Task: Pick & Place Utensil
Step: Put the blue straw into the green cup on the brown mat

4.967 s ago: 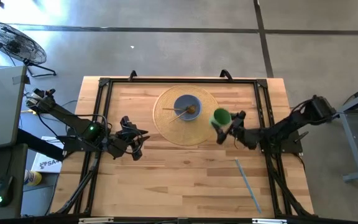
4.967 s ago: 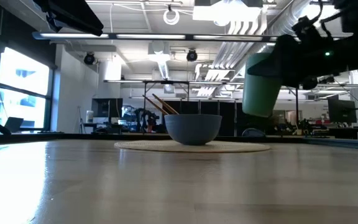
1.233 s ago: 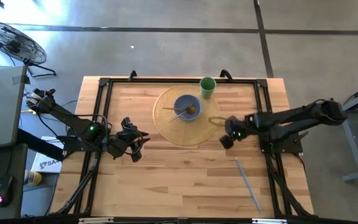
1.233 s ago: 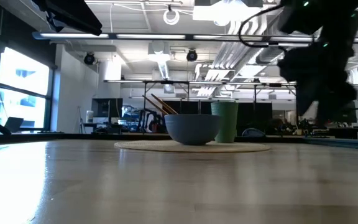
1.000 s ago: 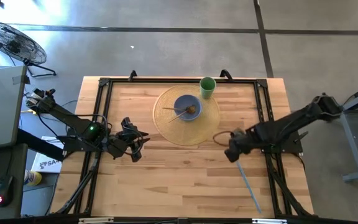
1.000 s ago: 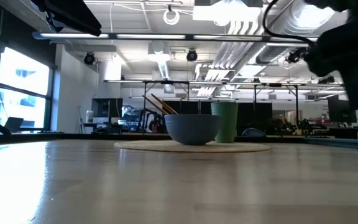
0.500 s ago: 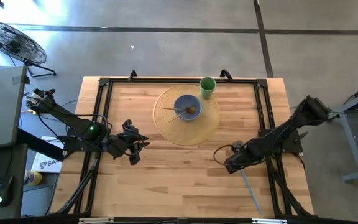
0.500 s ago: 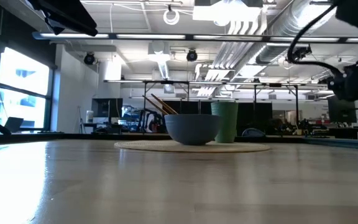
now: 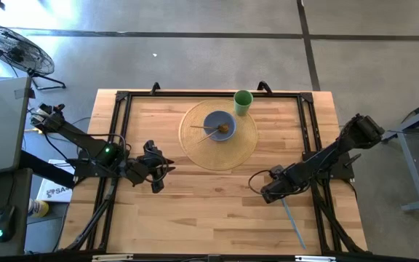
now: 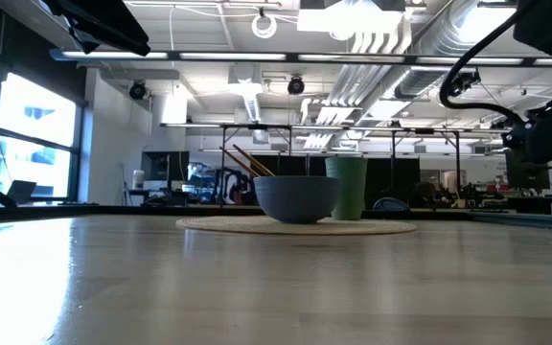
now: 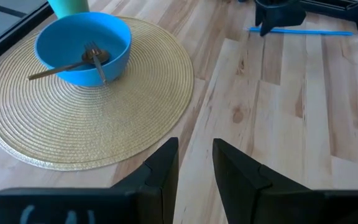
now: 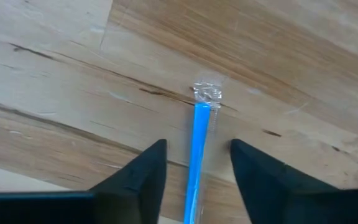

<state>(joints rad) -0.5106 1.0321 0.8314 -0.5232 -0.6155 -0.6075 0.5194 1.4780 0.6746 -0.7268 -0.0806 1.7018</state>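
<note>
- Blue straw [image 12: 199,157] in a clear wrapper is lying flat on the wooden table [image 9: 195,211], on the right side toward the near edge.
- Right gripper [image 9: 267,194] is down low right at the straw's upper end. In the right wrist view its fingers [image 12: 143,175] are spread apart with the straw running between them, and the crinkled wrapper tip pokes out just past them. Can't tell if they're touching it, but they're not closed on it.
- Left gripper [image 9: 156,180] is parked over the left-middle of the table, well away from the straw. Its fingers [image 11: 164,168] have a small gap between them and hold nothing.
- Blue bowl [image 9: 219,124] sits in the middle of a round woven placemat [image 9: 245,142] near the far edge, with a wooden fork [image 11: 94,58] and another wooden utensil [image 11: 56,69] resting inside it.
- Green cup [image 9: 243,101] stands upright just beside the bowl, at the mat's far right rim.
- Left wrist view also catches the right gripper sitting at the straw's end across the table.
</note>
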